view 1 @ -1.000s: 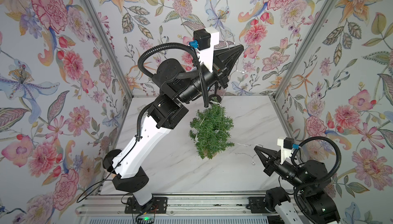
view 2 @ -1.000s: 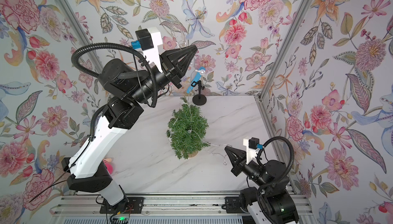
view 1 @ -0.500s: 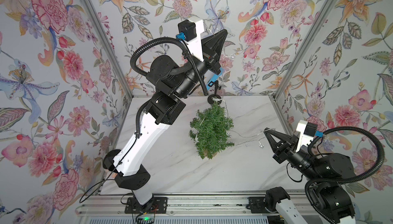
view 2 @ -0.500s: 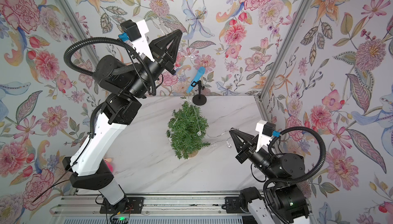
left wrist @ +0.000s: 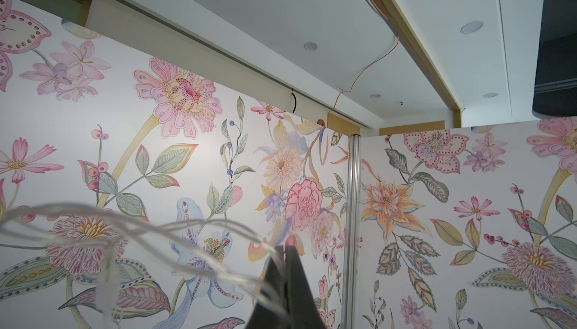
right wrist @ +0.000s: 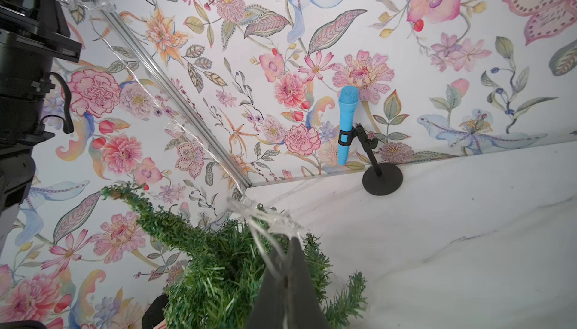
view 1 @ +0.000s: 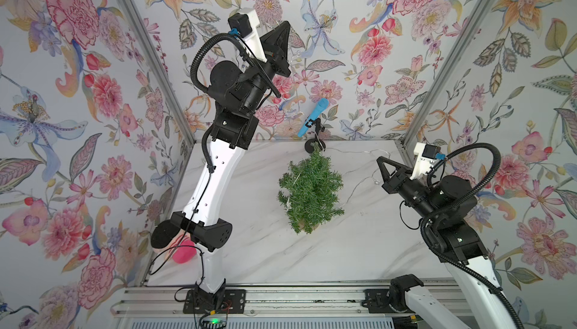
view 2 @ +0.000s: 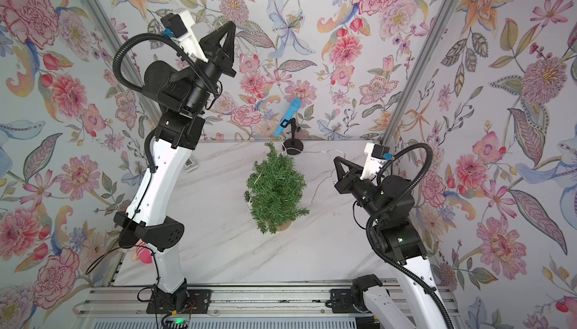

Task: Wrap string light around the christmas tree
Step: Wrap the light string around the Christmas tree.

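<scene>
Pinching the string light [right wrist: 246, 207], the left gripper [view 1: 285, 25] is clamped on it high above the christmas tree [view 1: 309, 193]. Right gripper [view 1: 378, 159], beside the tree, is likewise clamped on the wire.

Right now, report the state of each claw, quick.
Left claw: shut on the string light.
Right claw: shut on the string light too.

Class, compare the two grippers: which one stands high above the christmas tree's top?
The left gripper: it points upward near the back wall, pinching the string light, whereas the right gripper sits low beside the christmas tree.
</scene>
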You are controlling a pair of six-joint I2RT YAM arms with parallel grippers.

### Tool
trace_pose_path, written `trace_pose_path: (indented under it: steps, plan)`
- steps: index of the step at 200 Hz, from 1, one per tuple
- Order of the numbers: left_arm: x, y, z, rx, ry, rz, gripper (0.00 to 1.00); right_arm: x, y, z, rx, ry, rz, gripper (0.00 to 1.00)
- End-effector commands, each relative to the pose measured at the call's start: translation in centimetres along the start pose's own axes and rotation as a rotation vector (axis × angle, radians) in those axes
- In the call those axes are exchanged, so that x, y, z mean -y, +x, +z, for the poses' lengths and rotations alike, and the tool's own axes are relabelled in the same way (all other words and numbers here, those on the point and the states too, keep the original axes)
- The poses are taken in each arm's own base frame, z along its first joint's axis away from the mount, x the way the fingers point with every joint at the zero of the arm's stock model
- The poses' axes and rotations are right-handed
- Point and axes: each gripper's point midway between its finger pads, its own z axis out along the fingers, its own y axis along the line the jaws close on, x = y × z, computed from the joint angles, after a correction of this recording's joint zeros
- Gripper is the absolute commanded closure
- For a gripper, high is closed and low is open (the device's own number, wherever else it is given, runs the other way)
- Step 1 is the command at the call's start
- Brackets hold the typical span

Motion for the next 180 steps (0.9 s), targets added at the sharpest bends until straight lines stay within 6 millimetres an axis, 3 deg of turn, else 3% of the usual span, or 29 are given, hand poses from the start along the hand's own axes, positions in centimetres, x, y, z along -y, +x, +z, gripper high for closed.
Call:
trace_pose_path:
  steps: [1, 21, 49, 72, 104, 125, 128, 130, 136, 156, 180]
  plan:
    - [-0.6, -2.3, -0.3, 0.077, 0.042, -0.033, 1.0, -0.9, -2.4, 0.6, 0.091, -0.029, 0.017, 1.0]
    - [-4.0, -1.1, -0.7, 0.036, -0.06, 0.035, 1.0, -0.8, -1.4, 2.3, 0.047, -0.058, 0.032, 1.0]
    - [-8.2, -1.1, -2.1, 0.004, -0.164, 0.1, 1.0, -1.4, -0.2, 4.3, -0.009, -0.101, 0.046, 1.0]
    - [-10.3, -0.5, -3.0, -0.055, -0.213, 0.151, 1.0, -2.6, 1.2, 5.5, -0.051, -0.132, 0.018, 1.0]
    - [-12.1, 0.7, -6.0, -0.153, -0.314, 0.255, 1.0, -3.7, 4.1, 7.2, -0.133, -0.144, 0.003, 1.0]
    - [-12.5, -0.4, -9.2, -0.144, -0.395, 0.335, 1.0, -3.9, 5.4, 8.1, -0.163, -0.134, 0.013, 0.99]
    - [-13.1, 0.2, -9.5, -0.16, -0.411, 0.342, 1.0, -3.8, 5.6, 8.2, -0.169, -0.129, 0.016, 0.99]
    - [-12.6, -0.9, -10.0, -0.146, -0.416, 0.35, 1.0, -3.7, 5.7, 8.3, -0.17, -0.126, 0.018, 0.99]
    - [-12.8, -1.4, -10.8, -0.152, -0.44, 0.362, 1.0, -3.7, 5.9, 8.5, -0.177, -0.117, 0.021, 0.99]
    - [-13.8, -0.3, -13.0, -0.229, -0.498, 0.374, 1.0, -3.9, 6.4, 8.9, -0.196, -0.112, 0.027, 0.96]
    - [-12.9, -0.4, -16.1, -0.242, -0.519, 0.385, 1.0, -4.9, 6.5, 9.0, -0.2, -0.135, 0.018, 0.87]
